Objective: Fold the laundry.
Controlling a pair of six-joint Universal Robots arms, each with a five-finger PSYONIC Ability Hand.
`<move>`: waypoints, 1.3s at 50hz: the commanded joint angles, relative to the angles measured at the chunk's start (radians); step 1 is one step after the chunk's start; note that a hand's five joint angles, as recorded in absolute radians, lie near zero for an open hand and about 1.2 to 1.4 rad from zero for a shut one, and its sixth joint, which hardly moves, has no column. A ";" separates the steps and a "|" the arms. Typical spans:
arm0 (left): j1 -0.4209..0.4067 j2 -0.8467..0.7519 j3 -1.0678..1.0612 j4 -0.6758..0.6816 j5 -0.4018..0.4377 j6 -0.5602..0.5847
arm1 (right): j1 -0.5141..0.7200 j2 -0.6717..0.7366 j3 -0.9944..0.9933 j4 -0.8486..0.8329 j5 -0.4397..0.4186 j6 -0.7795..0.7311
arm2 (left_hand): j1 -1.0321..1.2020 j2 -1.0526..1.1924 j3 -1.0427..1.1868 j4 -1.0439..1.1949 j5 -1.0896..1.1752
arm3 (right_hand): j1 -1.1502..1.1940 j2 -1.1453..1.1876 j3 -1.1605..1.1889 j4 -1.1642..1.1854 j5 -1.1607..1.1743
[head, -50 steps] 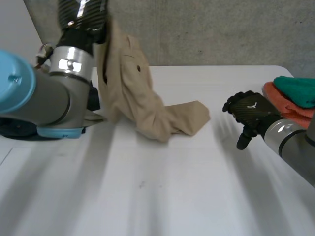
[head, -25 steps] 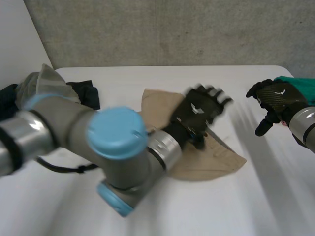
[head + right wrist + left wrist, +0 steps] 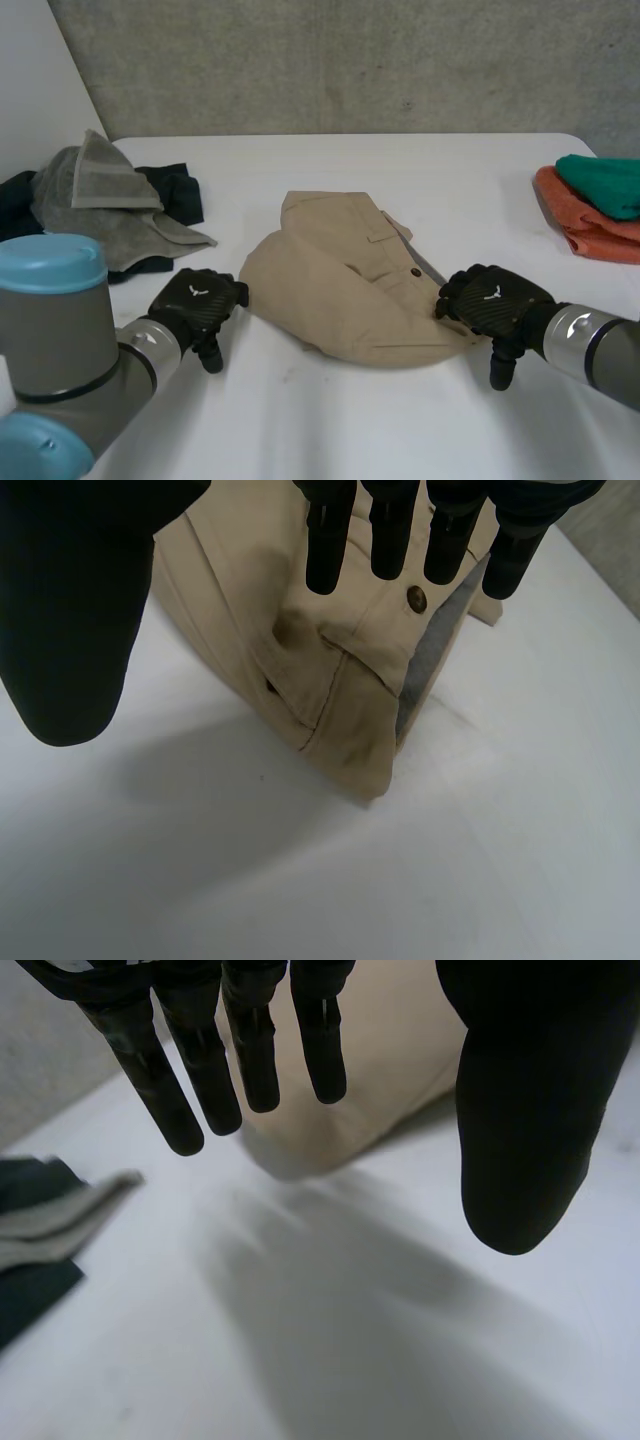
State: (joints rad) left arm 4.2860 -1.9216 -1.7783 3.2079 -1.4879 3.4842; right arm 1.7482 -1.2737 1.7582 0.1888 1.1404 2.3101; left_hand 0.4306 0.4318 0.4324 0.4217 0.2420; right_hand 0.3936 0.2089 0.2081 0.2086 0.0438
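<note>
Tan trousers (image 3: pixel 340 300) lie near the middle of the worktop (image 3: pixel 330 430), doubled over into a loose, rounded heap rather than a flat, squared fold. A flapped pocket and a button (image 3: pixel 417 599) face up, and a grey lining peeks out at the end nearest the right hand (image 3: pixel 490 298).

That hand sits at the garment's right-hand end with its fingers straight and its thumb spread well away, gripping nothing. Its wrist view puts the fingertips over the cloth by the button, though I cannot tell if they press on it. The left hand (image 3: pixel 195 305) hangs just beside the opposite end, over bare worktop, fingers likewise straight and spread, with the cloth just beyond its fingertips.

At the right edge of the worktop an orange cloth (image 3: pixel 585 225) with a green cloth (image 3: pixel 605 180) on top look neatly folded, so that part seems finished. By the far left corner a grey towel (image 3: pixel 95 195) and a dark cloth (image 3: pixel 180 190) lie crumpled and appear to be waiting their turn. I judge the job partway through: the trousers need flattening and proper folds, and then the left pile remains.
</note>
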 commanded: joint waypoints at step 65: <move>0.043 -0.149 0.112 0.208 0.095 0.041 | 0.096 0.020 -0.135 -0.080 0.081 0.216 | -0.076 -0.077 -0.078 -0.067 -0.062 | 1.003 1.187 1.188 1.188 1.178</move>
State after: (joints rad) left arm 4.3206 -1.9941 -1.6737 3.4199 -1.3643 3.4746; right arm 1.8452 -1.2797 1.6226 0.1130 1.2067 2.5303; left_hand 0.3464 0.3505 0.3527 0.3462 0.1629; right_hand 1.0884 1.1724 1.1813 1.1909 1.0123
